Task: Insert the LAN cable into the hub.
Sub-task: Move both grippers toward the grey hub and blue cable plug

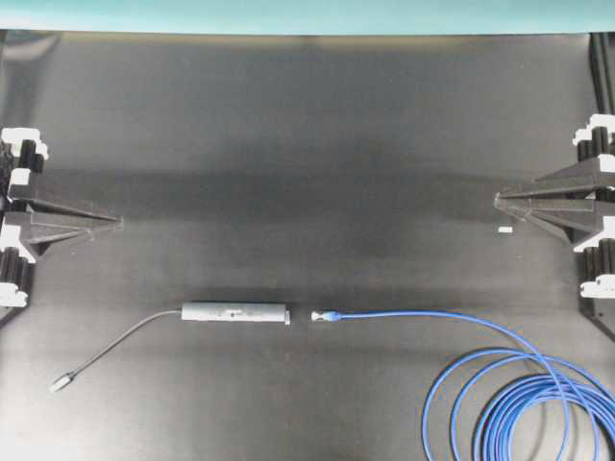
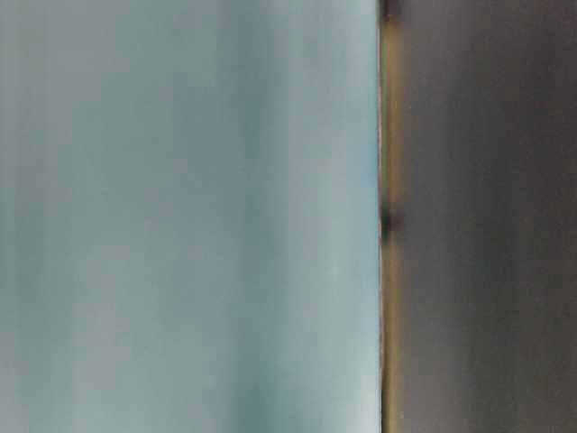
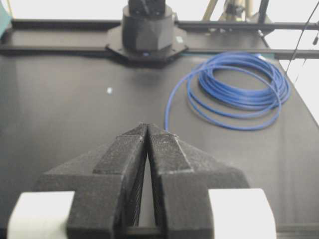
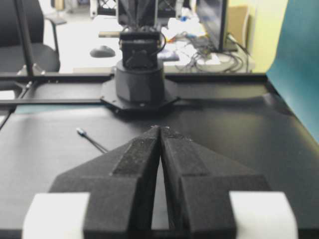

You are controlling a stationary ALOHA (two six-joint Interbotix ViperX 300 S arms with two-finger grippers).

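On the black matte tabletop (image 1: 307, 144), seen from overhead, the slim grey metallic bar-shaped hub (image 1: 235, 312) lies flat, its long axis running from nine to three o'clock, a little below and left of the centre of the view. From its nine o'clock end a thin grey cord (image 1: 125, 338) curves away toward seven o'clock and ends in a small silver plug (image 1: 61, 382) near the lower left corner. Just off the hub's three o'clock end, apart from it by a narrow gap of bare table, sits the small clear plug with blue boot (image 1: 324, 315) of the long thin bright-blue LAN cable (image 1: 432, 315); the plug points toward nine o'clock, straight at the hub's end. The cable runs on toward three o'clock, bends down and gathers into several overlapping loops (image 1: 538, 413) at about five o'clock, partly cut off by the picture's edge. The left gripper (image 1: 117, 222) rests at nine o'clock, well apart from the hub, its black wedge-shaped fingers (image 3: 127, 164) pressed together at the tips with nothing between them. The right gripper (image 1: 498, 200) sits at three o'clock, likewise well clear of the cable, its black fingers (image 4: 184, 164) also pressed together and holding nothing. A tiny white fleck (image 1: 504, 230) lies on the table just below the right gripper's tip. The table-level view is blurred beyond reading.
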